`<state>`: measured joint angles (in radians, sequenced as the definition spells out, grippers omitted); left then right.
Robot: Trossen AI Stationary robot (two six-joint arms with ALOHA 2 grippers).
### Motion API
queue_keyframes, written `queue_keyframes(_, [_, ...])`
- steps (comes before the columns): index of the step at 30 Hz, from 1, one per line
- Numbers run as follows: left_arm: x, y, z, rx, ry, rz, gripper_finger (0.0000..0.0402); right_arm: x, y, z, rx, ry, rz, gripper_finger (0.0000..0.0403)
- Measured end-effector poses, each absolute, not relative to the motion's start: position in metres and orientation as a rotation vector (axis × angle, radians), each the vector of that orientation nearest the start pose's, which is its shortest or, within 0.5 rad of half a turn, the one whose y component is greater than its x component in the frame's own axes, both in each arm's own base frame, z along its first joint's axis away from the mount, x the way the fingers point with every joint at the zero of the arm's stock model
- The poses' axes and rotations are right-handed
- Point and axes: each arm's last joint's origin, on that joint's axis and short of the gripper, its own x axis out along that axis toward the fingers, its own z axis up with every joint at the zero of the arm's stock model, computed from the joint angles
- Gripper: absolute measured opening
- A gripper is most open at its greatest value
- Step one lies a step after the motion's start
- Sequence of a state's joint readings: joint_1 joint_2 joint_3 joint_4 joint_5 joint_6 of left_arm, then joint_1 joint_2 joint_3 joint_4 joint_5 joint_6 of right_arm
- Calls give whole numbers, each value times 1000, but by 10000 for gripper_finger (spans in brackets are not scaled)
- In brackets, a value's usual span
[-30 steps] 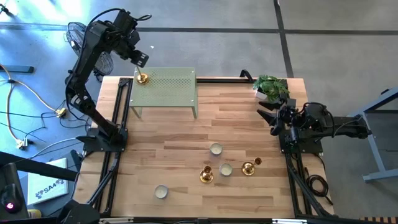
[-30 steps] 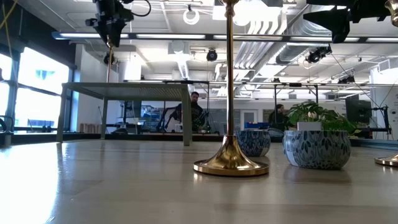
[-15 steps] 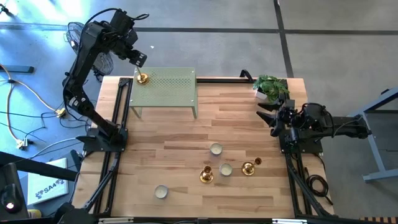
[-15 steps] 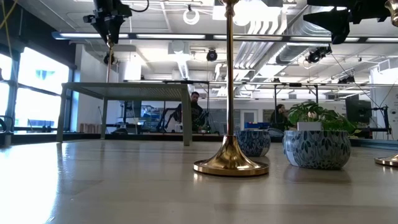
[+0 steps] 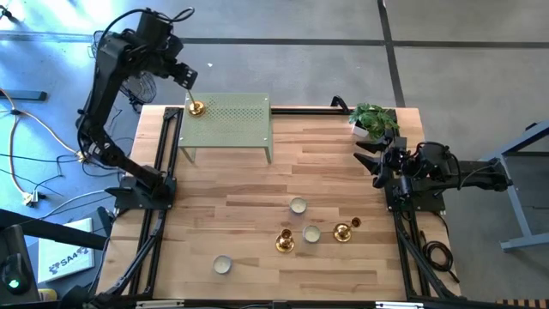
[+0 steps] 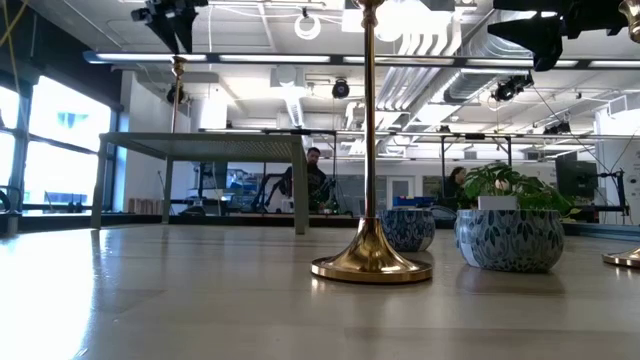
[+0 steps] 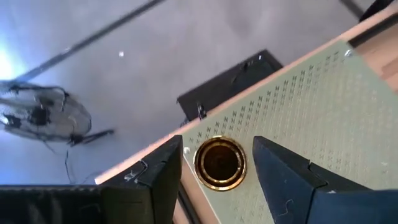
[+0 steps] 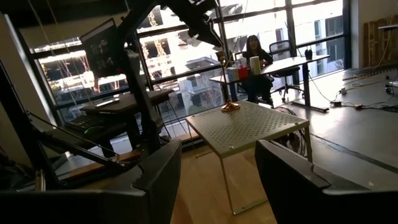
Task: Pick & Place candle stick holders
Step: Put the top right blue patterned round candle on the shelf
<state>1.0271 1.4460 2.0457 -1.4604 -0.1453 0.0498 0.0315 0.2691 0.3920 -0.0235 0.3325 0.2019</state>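
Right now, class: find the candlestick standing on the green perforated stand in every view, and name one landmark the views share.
High view: candlestick on the stand, far-left corner.
Low view: thin stem above the stand's left end.
Left wrist view: seen from above, between the fingers.
Right wrist view: far corner.
Shared landmark: green perforated stand.

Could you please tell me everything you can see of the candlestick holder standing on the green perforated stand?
The candlestick holder is shiny gold-coloured metal by its look, with a round domed base and a thin upright stem ending in a small cup. It stands upright at a back corner of the pale green perforated stand, on the left arm's side, its base resting on the stand's top. The left gripper hangs just above it with fingers apart, touching nothing; from the left wrist view the holder shows between them, seen from above.
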Motion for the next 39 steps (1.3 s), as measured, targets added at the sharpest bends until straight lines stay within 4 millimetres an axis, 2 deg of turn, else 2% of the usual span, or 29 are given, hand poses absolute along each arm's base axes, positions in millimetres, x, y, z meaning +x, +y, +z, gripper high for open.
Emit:
queue_keyframes(6, [98, 163, 501, -344, 722, 975, 191, 96, -6, 273, 232, -130, -287, 200])
queue_keyframes(10, [84, 133, 521, -323, 586, 866, 191, 96, -7, 273, 242, -134, -306, 200])
queue_keyframes(16, [62, 86, 536, -319, 428, 706, 191, 96, -7, 274, 245, -142, -313, 203])
queue_keyframes(20, [48, 60, 541, -311, 358, 648, 191, 91, -7, 289, 219, -152, -314, 209])
queue_keyframes(28, [31, 29, 542, -358, 282, 601, 191, 88, -6, 330, 184, -169, -285, 208])
queue_keyframes(34, [23, 14, 542, -336, 255, 603, 191, 94, -6, 339, 168, -154, -276, 199])
queue_keyframes(39, [22, 13, 542, -378, 238, 612, 191, 92, -6, 341, 126, -168, -272, 198])
